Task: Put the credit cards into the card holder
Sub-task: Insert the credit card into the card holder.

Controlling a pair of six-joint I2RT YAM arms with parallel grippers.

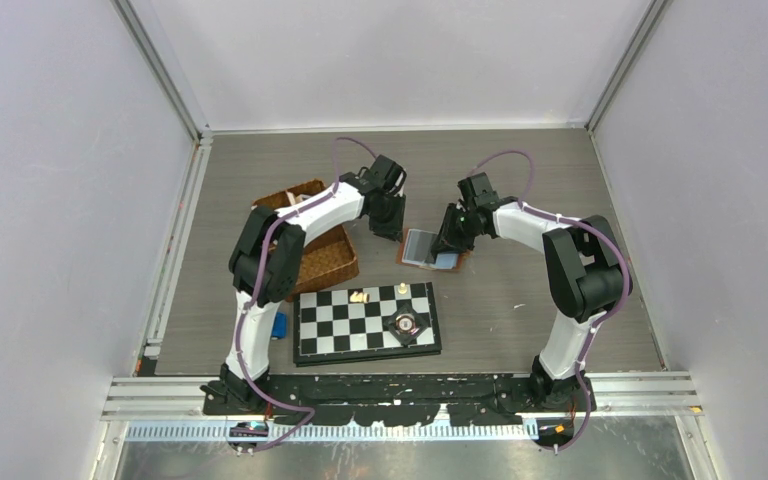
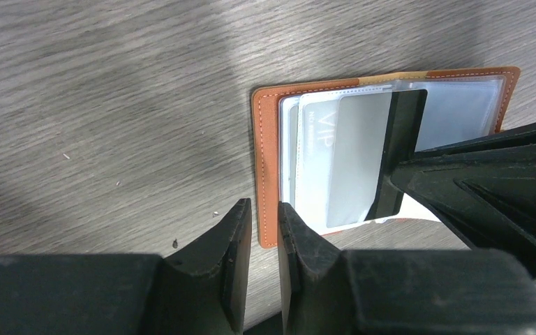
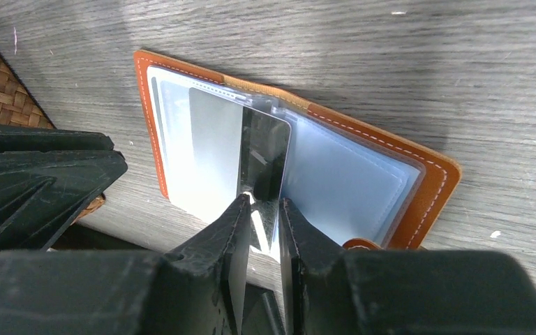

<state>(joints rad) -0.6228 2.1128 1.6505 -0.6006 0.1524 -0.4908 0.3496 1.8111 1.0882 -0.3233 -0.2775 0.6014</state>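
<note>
The tan-brown card holder [image 1: 430, 250] lies open on the table, with clear sleeves inside. It also shows in the left wrist view [image 2: 269, 139] and the right wrist view [image 3: 429, 188]. My right gripper [image 3: 265, 202] is slightly open over a grey credit card [image 3: 262, 153] with a dark stripe, its far end tucked at the sleeves near the fold. The same card [image 2: 359, 160] shows in the left wrist view. A white "VIP" card [image 2: 317, 150] sits in a sleeve. My left gripper [image 2: 265, 216] is slightly open, with its tips at the holder's left edge.
A brown wicker basket [image 1: 325, 250] stands left of the holder, under the left arm. A chessboard [image 1: 365, 320] with a few small pieces lies in front. A small blue object [image 1: 280, 325] sits by the left arm.
</note>
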